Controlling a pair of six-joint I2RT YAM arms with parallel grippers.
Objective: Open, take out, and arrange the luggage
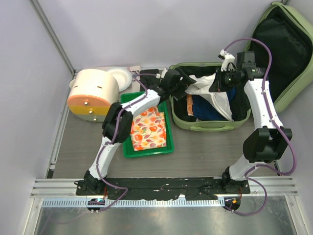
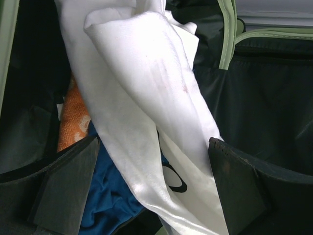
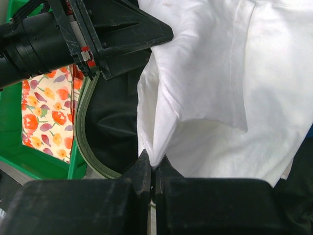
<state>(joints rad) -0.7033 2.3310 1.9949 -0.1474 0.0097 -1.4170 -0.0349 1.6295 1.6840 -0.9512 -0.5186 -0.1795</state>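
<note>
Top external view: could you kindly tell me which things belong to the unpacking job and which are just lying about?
Job: luggage, open; white garment, pinched by right gripper; blue garment inside; left gripper, open; floral cloth in green tray.
Lying about: cream-and-orange container; white dish behind it.

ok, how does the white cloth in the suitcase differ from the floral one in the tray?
The mostly plain white fabric cloth has a black print; the orange floral cloth is patterned. The white one is bunched in the pale green hard-shell suitcase, pinched by the right pincer; the floral one lies flat in the bright green plastic tray. Both are soft textiles.
</note>
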